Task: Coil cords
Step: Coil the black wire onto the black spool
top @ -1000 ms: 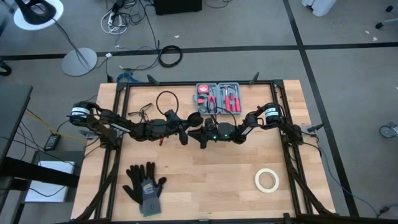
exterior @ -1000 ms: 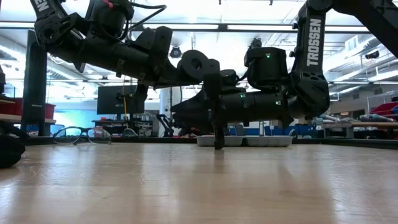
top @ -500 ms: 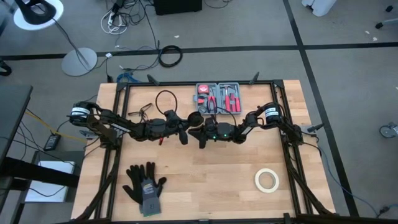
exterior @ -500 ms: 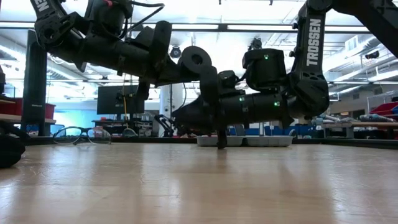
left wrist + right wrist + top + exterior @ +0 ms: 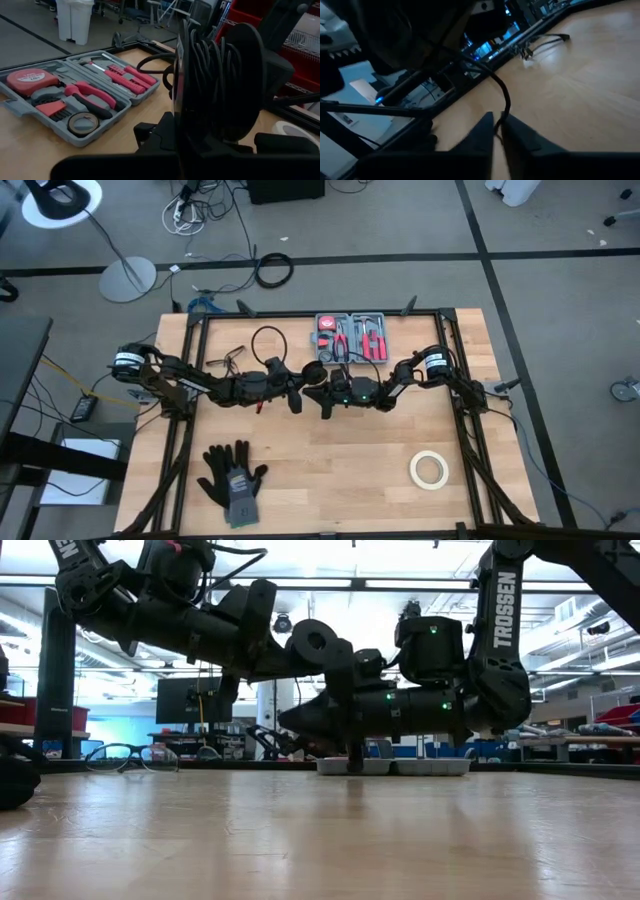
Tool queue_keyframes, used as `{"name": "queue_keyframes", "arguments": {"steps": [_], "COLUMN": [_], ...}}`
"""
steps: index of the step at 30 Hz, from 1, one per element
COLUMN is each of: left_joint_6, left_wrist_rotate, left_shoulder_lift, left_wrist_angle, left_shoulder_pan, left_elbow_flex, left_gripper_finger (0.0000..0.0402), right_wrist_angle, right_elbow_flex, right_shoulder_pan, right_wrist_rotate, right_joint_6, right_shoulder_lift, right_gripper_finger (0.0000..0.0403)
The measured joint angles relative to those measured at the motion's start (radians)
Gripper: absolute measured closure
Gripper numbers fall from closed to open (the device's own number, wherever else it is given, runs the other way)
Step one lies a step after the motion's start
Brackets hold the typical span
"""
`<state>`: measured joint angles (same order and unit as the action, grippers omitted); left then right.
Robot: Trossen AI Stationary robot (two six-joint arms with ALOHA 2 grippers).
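Mid-table, the left gripper clamps a black spool wound with the cord, steadying it while the right gripper, fingers nearly closed, pinches the cord's free run, apparently to feed another wrap on.

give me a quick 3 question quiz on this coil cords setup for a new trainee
1. True or false: the tool case lies open at the far edge of the table.
2. Which lies nearest the right arm's side of the table? A) the gloves B) the white tape roll C) the glasses
3. Fill in: in the left wrist view, the left claw carries a round spool wound with black ____.

Key: 1 true. 2 B. 3 cord; the right claw meets it at mid-table, with a thin strand at its fingers.
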<state>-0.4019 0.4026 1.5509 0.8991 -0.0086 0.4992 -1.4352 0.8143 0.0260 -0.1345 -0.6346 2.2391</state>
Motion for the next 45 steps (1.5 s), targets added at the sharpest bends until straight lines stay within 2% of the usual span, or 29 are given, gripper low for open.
{"name": "queue_keyframes", "arguments": {"steps": [2, 7, 10, 18, 24, 29, 35, 39, 45], "left_joint_6": [0.0, 0.0, 0.0, 0.0, -0.004, -0.022, -0.022, -0.024, -0.071], "left_wrist_rotate": [0.0, 0.002, 0.012, 0.013, 0.005, 0.005, -0.014, -0.004, 0.062], "left_shoulder_lift": [0.0, 0.0, 0.0, 0.0, 0.0, 0.0, 0.0, 0.0, 0.0], "left_wrist_angle": [-0.002, -0.006, -0.008, -0.017, -0.032, -0.074, -0.109, -0.139, -0.192], "left_shoulder_pan": [0.0, 0.0, 0.0, 0.0, 0.0, 0.0, 0.0, 0.0, 0.0], "left_elbow_flex": [0.0, 0.0, 0.0, 0.0, 0.0, 0.0, 0.0, 0.0, 0.001], "left_gripper_finger": [0.0401, 0.0401, 0.0401, 0.0401, 0.0401, 0.0401, 0.0401, 0.0401, 0.0401], "right_wrist_angle": [0.016, 0.046, 0.091, 0.331, 0.614, 0.791, 0.966, 1.097, 1.24], "right_elbow_flex": [0.0, -0.025, -0.096, -0.349, -0.398, -0.356, -0.219, -0.061, 0.199], "right_shoulder_pan": [-0.004, -0.011, -0.022, -0.05, -0.002, 0.053, 0.102, 0.102, 0.07], "right_wrist_rotate": [0.0, -0.001, -0.034, -0.193, -0.23, -0.229, -0.168, -0.137, -0.071], "right_joint_6": [0.007, -0.026, -0.048, -0.045, -0.004, 0.073, 0.162, 0.228, 0.317], "right_shoulder_lift": [0.0, -0.017, -0.079, -0.409, -0.667, -0.814, -0.88, -0.83, -0.674], "right_gripper_finger": [0.0391, 0.0398, 0.0399, 0.0401, 0.0402, 0.0402, 0.0403, 0.0403, 0.0403]}}
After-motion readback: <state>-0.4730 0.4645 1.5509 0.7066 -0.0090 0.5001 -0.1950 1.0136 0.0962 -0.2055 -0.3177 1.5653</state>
